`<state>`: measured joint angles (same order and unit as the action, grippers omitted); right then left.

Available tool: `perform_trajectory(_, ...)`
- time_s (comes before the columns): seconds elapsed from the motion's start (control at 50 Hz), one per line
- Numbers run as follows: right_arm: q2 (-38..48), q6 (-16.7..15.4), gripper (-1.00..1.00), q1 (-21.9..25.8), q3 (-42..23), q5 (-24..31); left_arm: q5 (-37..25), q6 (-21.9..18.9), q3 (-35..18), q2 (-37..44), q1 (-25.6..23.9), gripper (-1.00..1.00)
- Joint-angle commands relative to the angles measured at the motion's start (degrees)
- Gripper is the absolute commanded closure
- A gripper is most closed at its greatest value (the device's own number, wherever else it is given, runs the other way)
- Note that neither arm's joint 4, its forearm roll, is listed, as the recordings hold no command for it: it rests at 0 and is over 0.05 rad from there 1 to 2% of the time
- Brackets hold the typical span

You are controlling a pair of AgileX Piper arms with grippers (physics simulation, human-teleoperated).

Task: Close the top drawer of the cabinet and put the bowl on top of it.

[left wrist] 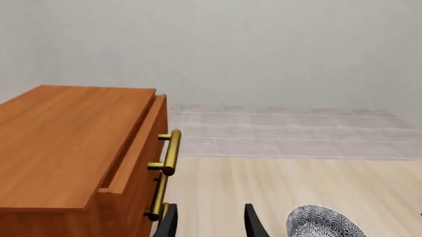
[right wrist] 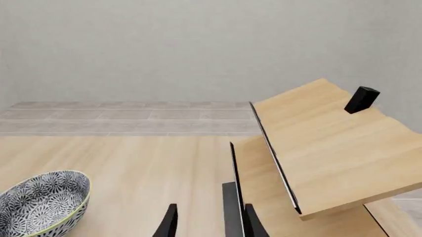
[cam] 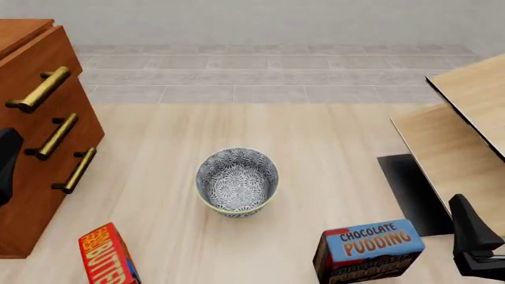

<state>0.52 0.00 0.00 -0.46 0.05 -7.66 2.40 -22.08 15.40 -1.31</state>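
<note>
Reddish-brown, the cabinet [cam: 35, 142] stood at far left, its top drawer [left wrist: 135, 148] pulled slightly out. The bowl [cam: 236, 181] sat upright mid-table, untouched. Both the left gripper [left wrist: 209, 222] and right gripper [right wrist: 208, 222] had fingers apart, holding nothing.

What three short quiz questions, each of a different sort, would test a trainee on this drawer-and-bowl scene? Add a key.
1. True or false: the bowl sits on top of the cabinet.
2. Which drawer stands out from the cabinet front? A top drawer B middle C bottom
3. Fill in: the blue box reads "chocolate ____".

Key: 1 false, it stands on the table; 2 A; 3 pudding.
</note>
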Motion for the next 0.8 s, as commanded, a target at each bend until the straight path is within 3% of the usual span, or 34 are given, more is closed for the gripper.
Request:
perform_trajectory(0.02, -0.1, 0.0, -1.00, 0.0, 0.1, 0.0, 0.6, -0.1, -2.4, 3.7, 0.6, -1.00)
perform_trajectory(0.36, -0.1, 0.0, -1.00, 0.0, 0.1, 0.0, 7.4, 0.2, -0.5, 10.6, 2.8, -1.00)
perform_trajectory(0.8, -0.1, 0.0, -1.00, 0.0, 0.1, 0.0, 12.4, -0.1, 0.5, 13.9, 4.1, -1.00)
